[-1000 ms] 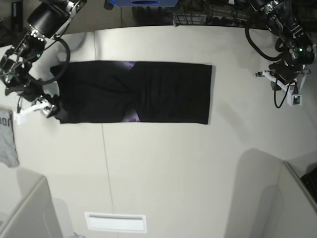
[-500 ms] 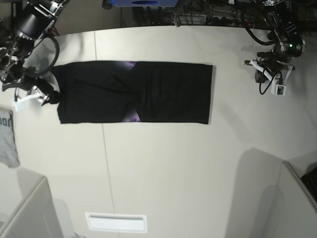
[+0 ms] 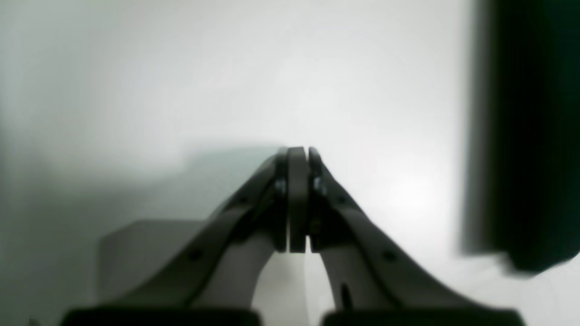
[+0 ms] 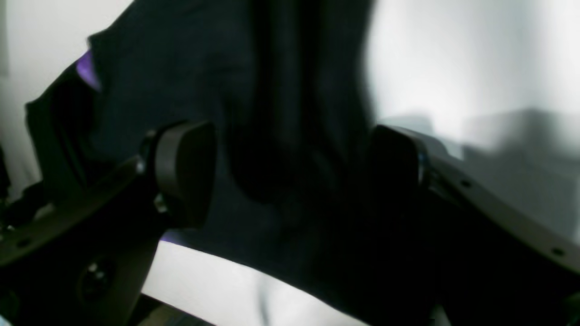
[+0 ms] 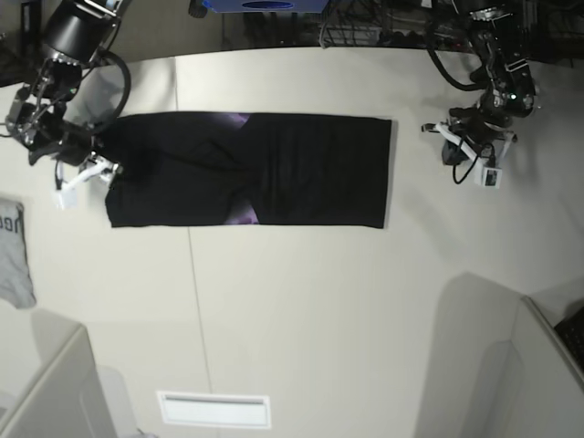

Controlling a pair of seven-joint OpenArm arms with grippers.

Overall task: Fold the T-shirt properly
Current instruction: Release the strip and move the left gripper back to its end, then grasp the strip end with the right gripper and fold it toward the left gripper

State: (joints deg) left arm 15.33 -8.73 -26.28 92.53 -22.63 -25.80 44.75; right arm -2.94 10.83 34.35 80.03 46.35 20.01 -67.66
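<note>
Left wrist view: the left gripper (image 3: 298,151) has its jaws pressed together on nothing, over the pale table (image 3: 181,81).

Right wrist view: the right gripper (image 4: 290,167) spreads wide above the T-shirt (image 4: 272,90).

Base view: the black T-shirt (image 5: 301,173) lies folded into a long band across the table (image 5: 319,319); a grey cloth (image 5: 13,255) sits at the edge.

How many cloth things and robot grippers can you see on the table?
Black T-shirt: 1
Small grey cloth: 1
Grippers: 2, the left gripper and the right gripper
Total: 4
</note>
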